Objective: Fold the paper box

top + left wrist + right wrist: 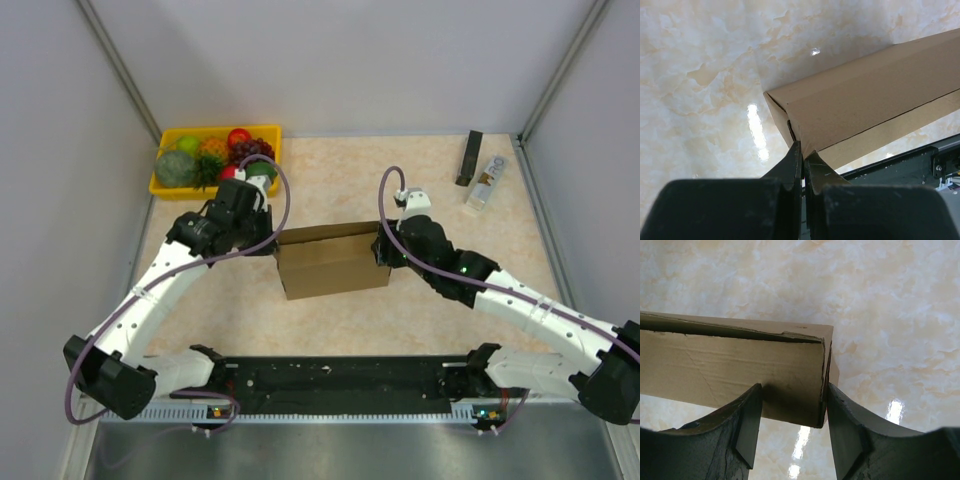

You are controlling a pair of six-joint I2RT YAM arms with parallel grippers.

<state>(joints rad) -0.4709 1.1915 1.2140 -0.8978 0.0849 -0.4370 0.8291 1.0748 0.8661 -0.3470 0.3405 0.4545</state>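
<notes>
The paper box (335, 265), plain brown cardboard, stands in the middle of the table between the two arms. My left gripper (270, 236) is at its left end. In the left wrist view the left gripper (803, 151) is shut, and a thin corner of the paper box (865, 100) runs down into its tips. My right gripper (384, 246) is at the box's right end. In the right wrist view the right gripper (791, 399) straddles the corner of the paper box (740, 370). One finger lies against the long wall and the other against the double end flap.
A yellow tray (163, 187) of fruit sits at the back left, just behind the left wrist. At the back right lie a black bar (469, 158) and a small clear bottle (486, 182). Grey walls close in both sides. A black rail (340, 378) runs along the near edge.
</notes>
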